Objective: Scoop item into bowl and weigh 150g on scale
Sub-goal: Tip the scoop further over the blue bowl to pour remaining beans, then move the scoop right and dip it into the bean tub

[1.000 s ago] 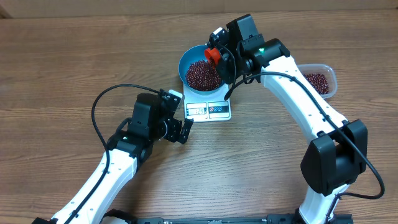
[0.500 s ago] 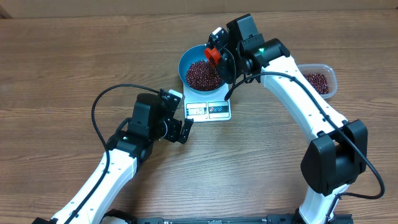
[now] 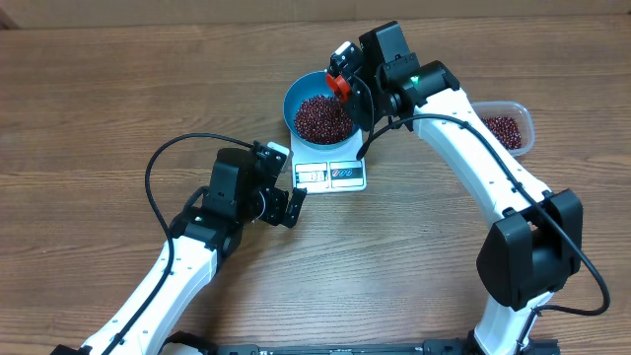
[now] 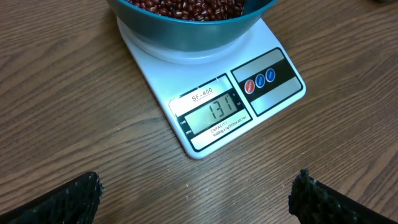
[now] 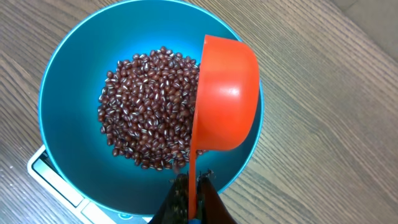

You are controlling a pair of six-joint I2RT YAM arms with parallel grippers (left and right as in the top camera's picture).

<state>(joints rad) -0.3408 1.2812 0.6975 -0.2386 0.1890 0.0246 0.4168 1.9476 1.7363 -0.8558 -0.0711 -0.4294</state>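
A bright blue bowl (image 3: 297, 94) (image 5: 68, 93) holding a heap of dark red-brown beans (image 3: 321, 118) (image 5: 149, 118) stands on the white scale (image 3: 330, 175) (image 4: 205, 112), whose display reads 131. My right gripper (image 3: 353, 91) (image 5: 194, 183) is shut on the thin handle of an orange scoop (image 3: 338, 85) (image 5: 225, 99), which is tipped on its side over the bowl's right rim. My left gripper (image 3: 288, 205) (image 4: 196, 199) is open just in front of the scale, with nothing between its fingers (image 4: 62, 199).
A clear plastic tub (image 3: 505, 126) with more beans sits at the right, behind the right arm. Bare wooden table lies all around the scale.
The orange scoop has shifted slightly up and back over the bowl's rim. The left arm has not moved.
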